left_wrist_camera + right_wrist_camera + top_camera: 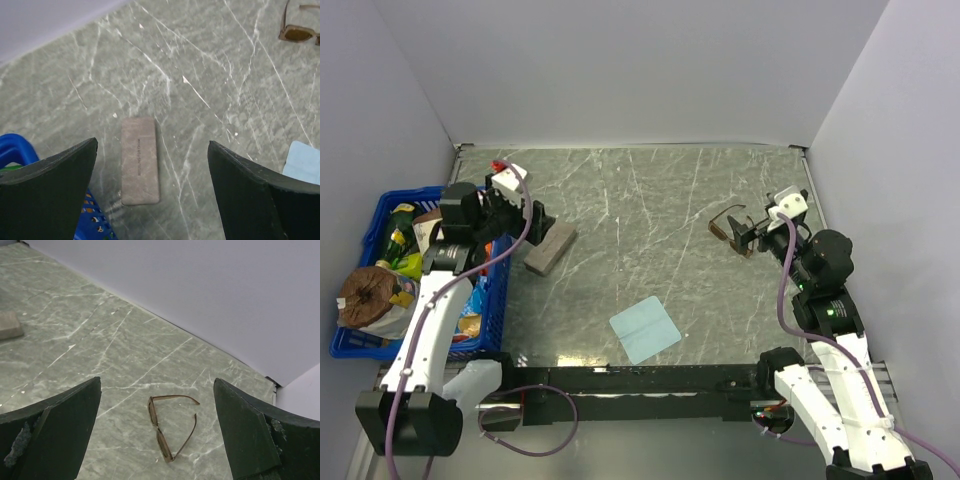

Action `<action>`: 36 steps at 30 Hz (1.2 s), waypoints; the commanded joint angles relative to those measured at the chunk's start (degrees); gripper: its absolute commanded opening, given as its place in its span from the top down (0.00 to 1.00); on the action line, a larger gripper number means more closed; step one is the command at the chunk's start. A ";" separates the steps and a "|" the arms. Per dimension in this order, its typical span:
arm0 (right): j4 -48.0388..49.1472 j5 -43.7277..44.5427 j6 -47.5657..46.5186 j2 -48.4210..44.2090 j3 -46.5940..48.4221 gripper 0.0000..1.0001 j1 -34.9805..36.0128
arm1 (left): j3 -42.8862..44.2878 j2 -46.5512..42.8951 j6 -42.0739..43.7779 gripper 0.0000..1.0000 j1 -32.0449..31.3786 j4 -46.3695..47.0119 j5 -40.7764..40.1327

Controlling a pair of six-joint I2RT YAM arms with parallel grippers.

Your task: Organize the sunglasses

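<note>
Well, the sunglasses (pixel 167 427) lie on the tabletop (pixel 650 190) with their thin arms unfolded, far from the case (pixel 140 160). Nothing holds them. The right hand (pixel 156 385) hangs close to them, fingers spread wide and holding nothing. The case looks closed and lies flat. The left hand (pixel 152 147) hangs over the case, spread wide and holding nothing too. A blue cloth (pixel 645 329) lies near the case, closer to the robot. I think the job has hardly begun. Picking up the glasses and putting them away is all left.
</note>
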 commanded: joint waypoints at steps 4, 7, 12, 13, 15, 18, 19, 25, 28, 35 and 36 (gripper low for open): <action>0.21 -3.45 -2.06 0.31 -0.27 0.00 0.26 | 4.38 4.70 3.54 0.03 -4.91 -3.20 -4.56; 0.04 -3.98 -2.50 0.31 -0.36 0.00 0.35 | 4.30 6.28 4.51 0.04 -7.72 -3.03 -7.55; -0.23 -4.60 -2.76 0.58 -0.45 0.00 0.26 | 5.08 11.01 5.83 0.04 -11.24 -3.03 -11.61; -0.31 -4.69 -2.85 0.58 -0.54 0.00 0.26 | 5.96 12.07 5.91 0.04 -11.42 -3.12 -11.96; -0.31 -5.04 -2.94 0.66 -0.54 0.00 0.35 | 6.93 15.23 5.74 0.04 -11.77 -3.82 -13.01; -0.40 -5.13 -3.12 0.84 -0.54 0.00 0.35 | 8.86 19.18 5.65 0.04 -12.82 -4.61 -14.85; -0.49 -5.30 -3.20 0.84 -0.63 0.00 0.35 | 9.65 20.16 5.56 0.04 -13.17 -4.52 -15.65; -0.84 -5.92 -3.55 0.93 -0.71 0.00 0.26 | 13.34 28.60 5.21 0.04 -15.20 -5.22 -23.73; -0.93 -6.09 -3.73 0.93 -0.71 0.00 0.26 | 15.01 32.64 5.21 0.03 -15.64 -5.93 -26.89; -1.28 -7.06 -3.99 0.93 -0.80 0.00 0.35 | 16.95 40.98 5.13 0.04 -15.73 -5.31 -32.44; -1.28 -7.15 -4.08 0.93 -0.80 0.00 0.26 | 17.39 41.61 5.12 0.03 -15.73 -5.49 -32.79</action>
